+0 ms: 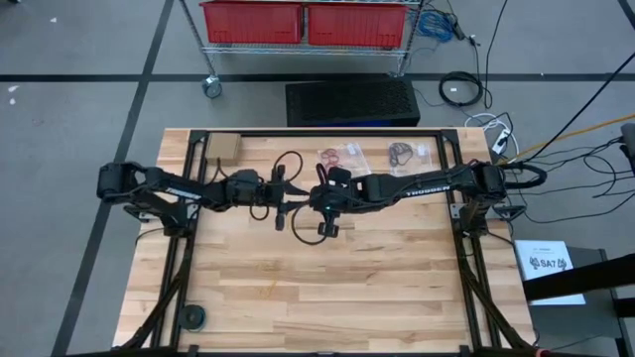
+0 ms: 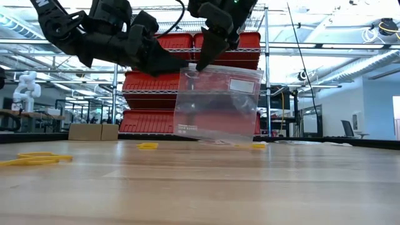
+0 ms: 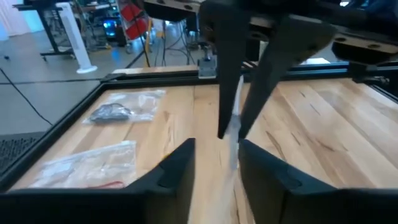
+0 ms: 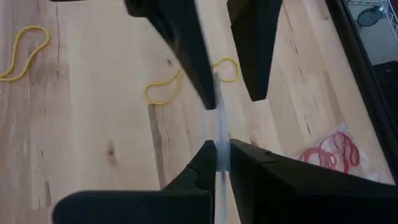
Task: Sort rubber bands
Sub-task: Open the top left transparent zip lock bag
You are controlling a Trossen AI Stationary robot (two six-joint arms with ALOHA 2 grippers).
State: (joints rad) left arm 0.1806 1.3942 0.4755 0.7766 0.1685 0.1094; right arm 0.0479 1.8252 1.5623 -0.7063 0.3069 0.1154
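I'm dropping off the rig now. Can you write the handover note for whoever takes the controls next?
Right gripper: jaws shut on the top edge of a clear bag, held hanging above mid-table.
Left gripper: jaws open, either side of the same bag edge, not gripping.
Done: red bands and dark bands lie bagged near the table's far edge.
Left: yellow bands lie loose on the table, more of them at the low view's left. Whether the held bag has any inside, I cannot tell.
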